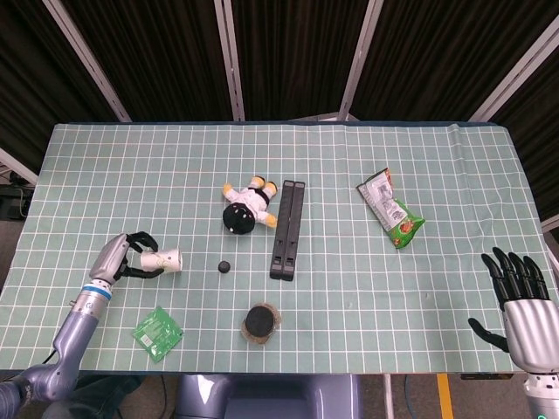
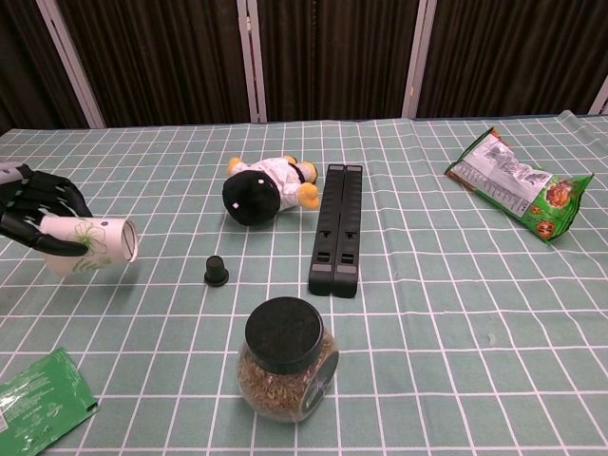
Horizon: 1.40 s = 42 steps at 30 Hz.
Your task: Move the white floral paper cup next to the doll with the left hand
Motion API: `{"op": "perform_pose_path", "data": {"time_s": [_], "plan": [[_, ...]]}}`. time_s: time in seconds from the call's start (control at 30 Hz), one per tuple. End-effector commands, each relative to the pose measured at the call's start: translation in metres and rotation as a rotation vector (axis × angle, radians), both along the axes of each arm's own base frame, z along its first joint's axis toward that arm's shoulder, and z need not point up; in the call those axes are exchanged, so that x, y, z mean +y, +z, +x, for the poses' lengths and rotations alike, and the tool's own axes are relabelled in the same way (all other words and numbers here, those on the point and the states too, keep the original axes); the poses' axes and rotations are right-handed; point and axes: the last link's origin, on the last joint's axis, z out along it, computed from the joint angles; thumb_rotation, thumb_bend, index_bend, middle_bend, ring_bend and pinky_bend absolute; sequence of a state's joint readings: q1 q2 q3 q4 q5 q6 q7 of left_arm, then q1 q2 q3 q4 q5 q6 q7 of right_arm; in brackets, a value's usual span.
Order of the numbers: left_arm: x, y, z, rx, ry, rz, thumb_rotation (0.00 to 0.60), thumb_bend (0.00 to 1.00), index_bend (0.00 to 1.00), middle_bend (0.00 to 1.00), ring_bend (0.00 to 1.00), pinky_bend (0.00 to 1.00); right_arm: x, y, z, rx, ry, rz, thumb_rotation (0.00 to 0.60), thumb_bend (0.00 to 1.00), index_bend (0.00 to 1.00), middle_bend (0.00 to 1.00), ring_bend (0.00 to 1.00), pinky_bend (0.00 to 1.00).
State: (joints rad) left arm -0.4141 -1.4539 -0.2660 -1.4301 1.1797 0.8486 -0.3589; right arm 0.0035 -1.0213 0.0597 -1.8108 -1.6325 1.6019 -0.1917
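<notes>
The left hand [image 2: 36, 217] grasps the white floral paper cup [image 2: 93, 246] at mid-left; no legible writing; checked green tablecloth [image 1: 437, 175], dark curtains [image 1: 288, 52] behind.

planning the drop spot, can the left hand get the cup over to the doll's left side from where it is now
Probably yes. The left hand holds the white floral paper cup tipped sideways, and the cloth between it and the doll looks bare. The small black cap sits nearer the robot than that line.
</notes>
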Motion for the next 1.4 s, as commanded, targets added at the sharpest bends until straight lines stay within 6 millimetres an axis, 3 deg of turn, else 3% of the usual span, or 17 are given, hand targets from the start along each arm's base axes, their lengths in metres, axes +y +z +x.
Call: {"op": "perform_pose_path", "data": {"time_s": [0.03, 0.13, 0.17, 0.23, 0.33, 0.5, 0.67, 0.8, 1.0, 1.2, 1.4], "plan": [[0.009, -0.009, -0.004, -0.025, 0.016, -0.033, 0.6, 0.04, 0.4, 0.23, 0.18, 0.27, -0.001, 0.0, -0.001, 0.003, -0.005, -0.003, 0.6, 0.0, 0.0, 0.0, 0.0, 0.0], [0.01, -0.008, -0.005, 0.018, -0.024, -0.042, 0.6, 0.04, 0.17, 0.04, 0.02, 0.09, -0.002, 0.0, -0.001, 0.003, -0.008, -0.004, 0.6, 0.0, 0.0, 0.0, 0.0, 0.0], [0.01, -0.007, -0.005, 0.045, -0.05, -0.04, 0.6, 0.04, 0.08, 0.0, 0.0, 0.03, -0.002, 0.0, -0.002, 0.003, -0.009, -0.004, 0.6, 0.0, 0.0, 0.0, 0.0, 0.0], [0.009, 0.004, 0.001, 0.161, -0.17, 0.029, 0.6, 0.03, 0.01, 0.0, 0.0, 0.0, -0.002, 0.0, -0.002, 0.002, -0.01, -0.006, 0.6, 0.0, 0.0, 0.0, 0.0, 0.0], [0.002, 0.009, 0.009, 0.294, -0.283, 0.077, 0.6, 0.03, 0.0, 0.0, 0.0, 0.0, -0.002, 0.0, -0.001, 0.0, -0.009, -0.004, 0.6, 0.0, 0.0, 0.0, 0.0, 0.0], [-0.016, 0.009, 0.035, 0.66, -0.527, 0.146, 0.6, 0.03, 0.0, 0.0, 0.0, 0.0, -0.001, -0.001, 0.0, -0.003, -0.002, 0.004, 0.6, 0.0, 0.0, 0.0, 0.0, 0.0], [-0.021, -0.015, 0.055, 1.036, -0.671, 0.202, 0.6, 0.03, 0.0, 0.0, 0.0, 0.0, -0.001, -0.001, 0.002, -0.01, 0.004, 0.008, 0.6, 0.0, 0.0, 0.0, 0.0, 0.0], [-0.011, -0.032, 0.062, 1.199, -0.69, 0.225, 0.6, 0.03, 0.03, 0.0, 0.0, 0.0, -0.002, 0.0, 0.0, -0.011, 0.001, 0.007, 0.6, 0.0, 0.0, 0.0, 0.0, 0.0], [0.007, -0.049, 0.068, 1.336, -0.731, 0.246, 0.6, 0.03, 0.08, 0.0, 0.0, 0.0, -0.004, 0.002, -0.001, -0.012, -0.008, 0.001, 0.6, 0.0, 0.0, 0.0, 0.0, 0.0], [0.013, -0.059, 0.066, 1.384, -0.737, 0.234, 0.6, 0.03, 0.1, 0.0, 0.0, 0.0, -0.005, 0.002, -0.004, -0.011, -0.02, 0.0, 0.6, 0.0, 0.0, 0.0, 0.0, 0.0], [0.012, -0.066, 0.056, 1.429, -0.743, 0.213, 0.6, 0.03, 0.16, 0.06, 0.05, 0.09, -0.006, 0.001, -0.005, -0.008, -0.028, 0.001, 0.6, 0.0, 0.0, 0.0, 0.0, 0.0]]}}
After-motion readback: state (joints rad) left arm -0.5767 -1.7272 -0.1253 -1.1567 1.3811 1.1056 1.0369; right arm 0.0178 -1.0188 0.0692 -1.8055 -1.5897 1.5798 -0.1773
